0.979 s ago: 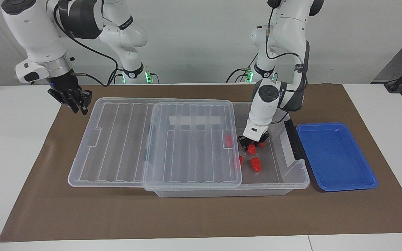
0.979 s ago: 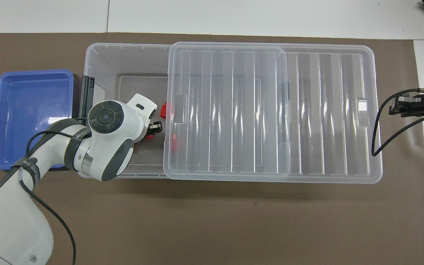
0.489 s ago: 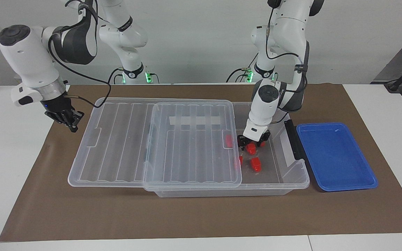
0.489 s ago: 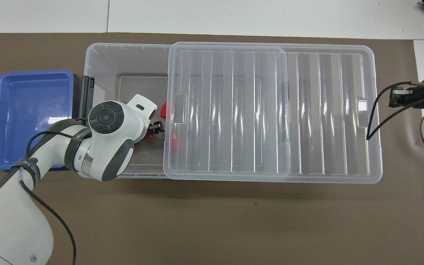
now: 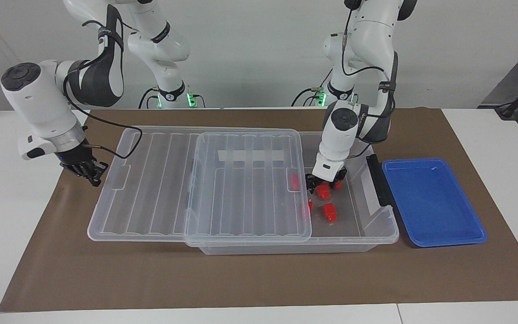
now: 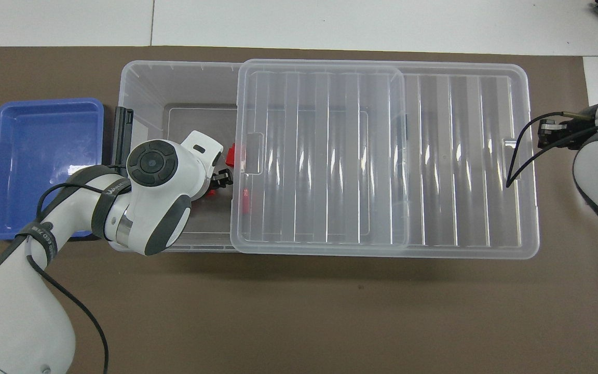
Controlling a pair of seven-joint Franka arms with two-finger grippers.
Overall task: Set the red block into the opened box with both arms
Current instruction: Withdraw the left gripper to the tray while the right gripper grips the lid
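A: Right, down inside the box (image 5: 378, 227) at the left arm's end, the left gripper (image 5: 323, 183) sits low over the red block (image 5: 323, 192), fingers spread apart on either side of it, the block resting on the box floor rather than clamped.

B: And it has company. Another red block (image 5: 330, 212) lies farther from the robots, and two more show through the lid (image 5: 245, 184), one near the lid's latch notch and one at its edge.

A: That lid is slid toward the right arm's end, covering most of the box and overhanging past it, so only the handle end stands uncovered.

B: Which way does the block point?

A: Cannot tell; it reads chunky from the facing view, and from above the left arm's wrist covers it.

B: Blue tray (image 5: 434, 202) beside the black handle (image 5: 378, 180), nothing in it.

A: Over at the lid's overhanging end, the right gripper (image 5: 91, 173) hangs well above the rim's height, fingers clenched together on nothing, above the brown mat (image 5: 259, 279) on the counter (image 5: 11, 216).
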